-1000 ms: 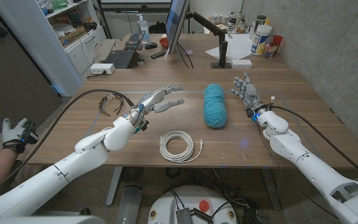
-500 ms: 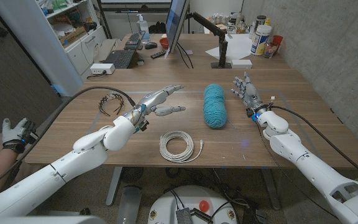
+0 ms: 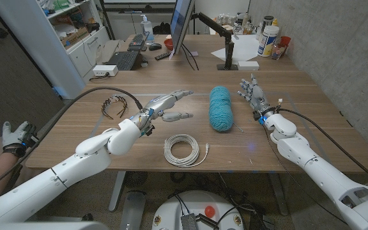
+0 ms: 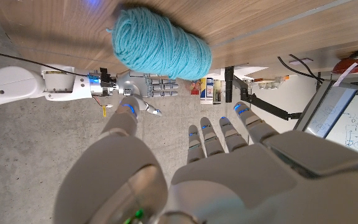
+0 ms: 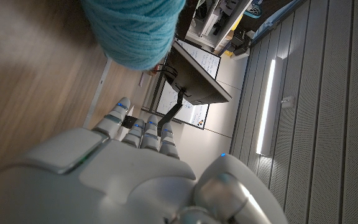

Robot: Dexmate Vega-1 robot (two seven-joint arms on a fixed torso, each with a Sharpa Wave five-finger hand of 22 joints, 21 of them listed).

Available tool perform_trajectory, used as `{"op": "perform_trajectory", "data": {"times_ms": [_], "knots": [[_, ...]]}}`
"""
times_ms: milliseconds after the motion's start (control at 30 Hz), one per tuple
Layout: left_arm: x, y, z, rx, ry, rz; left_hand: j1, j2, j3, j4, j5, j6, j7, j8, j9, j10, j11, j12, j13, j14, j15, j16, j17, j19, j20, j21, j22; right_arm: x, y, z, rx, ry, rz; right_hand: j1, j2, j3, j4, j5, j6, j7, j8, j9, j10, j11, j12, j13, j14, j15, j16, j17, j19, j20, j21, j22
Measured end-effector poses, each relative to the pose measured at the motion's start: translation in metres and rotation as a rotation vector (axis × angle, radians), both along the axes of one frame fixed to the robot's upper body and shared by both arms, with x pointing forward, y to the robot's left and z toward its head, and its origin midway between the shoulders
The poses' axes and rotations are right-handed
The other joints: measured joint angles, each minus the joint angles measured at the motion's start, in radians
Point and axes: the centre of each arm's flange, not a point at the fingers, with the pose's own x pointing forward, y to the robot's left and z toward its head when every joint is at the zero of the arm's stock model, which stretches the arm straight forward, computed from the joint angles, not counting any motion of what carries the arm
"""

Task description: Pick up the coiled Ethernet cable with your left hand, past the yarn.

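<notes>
Now: left hand (image 3: pixel 165 103) spread, empty | white coiled Ethernet cable (image 3: pixel 182 150) flat | fuzzy teal yarn (image 3: pixel 221 108)

The long brown wooden table (image 3: pixel 139 131) has a matt finish with fine straight grain and a seam between its boards. On it the fat teal skein of yarn (image 3: pixel 220 108) looks soft and fuzzy – wound strands of fibre, no shine; the left wrist view shows the ridged wraps (image 4: pixel 160 45) plainly. The coiled white Ethernet cable (image 3: pixel 182 150) has a smooth plastic jacket with a dull sheen. The robot's left hand (image 3: pixel 165 105) and right hand (image 3: pixel 252 95) wear smooth grey-white plastic shells, semi-gloss – light glints on the rounded knuckles (image 4: pixel 219 134). The thin dark hairbands (image 3: pixel 116 103) look like hard glossy plastic.
</notes>
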Motion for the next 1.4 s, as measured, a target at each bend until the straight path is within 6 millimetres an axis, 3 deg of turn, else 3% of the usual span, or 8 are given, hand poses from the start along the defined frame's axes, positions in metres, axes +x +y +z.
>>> {"op": "perform_trajectory", "data": {"times_ms": [133,233,1400], "knots": [[-0.007,-0.006,0.003,0.018,-0.008,-0.014,0.004,0.004,-0.004,0.004,0.0,0.002,0.002,0.0,0.0,0.002,-0.002,0.004,0.0,0.019,-0.002,0.005,0.005,0.0,0.0,0.0,0.0,0.0,0.0,0.0,-0.001,0.002,-0.001,0.0,0.0,0.0,0.0,0.0,0.0,0.0,0.0,0.0,0.0,0.0,0.0,0.0,0.0,0.0,0.0,0.0,0.0,0.0,0.0,0.0],[-0.009,-0.007,0.003,0.024,-0.008,-0.017,0.004,0.004,-0.008,0.008,0.0,0.004,0.004,0.001,0.0,0.018,-0.018,0.012,0.005,0.035,0.001,0.013,0.005,0.0,0.0,0.0,0.0,0.0,0.0,0.0,-0.002,0.002,-0.001,0.0,0.0,0.0,0.0,0.0,-0.005,-0.006,0.0,0.0,0.0,0.0,0.0,0.0,0.0,0.0,0.0,0.0,0.0,0.0,0.0,0.0],[-0.022,-0.009,0.002,0.075,0.022,-0.016,0.004,0.004,-0.026,0.026,0.0,0.054,0.01,0.015,0.005,0.067,-0.016,0.035,0.021,0.105,-0.001,0.027,0.014,0.042,-0.012,0.012,0.002,0.001,0.001,-0.001,-0.009,0.005,-0.001,0.0,0.0,0.0,0.0,0.004,-0.005,-0.006,0.0,0.0,0.0,0.0,0.0,0.0,0.0,0.0,0.0,0.0,0.0,0.0,0.0,0.0]]}}
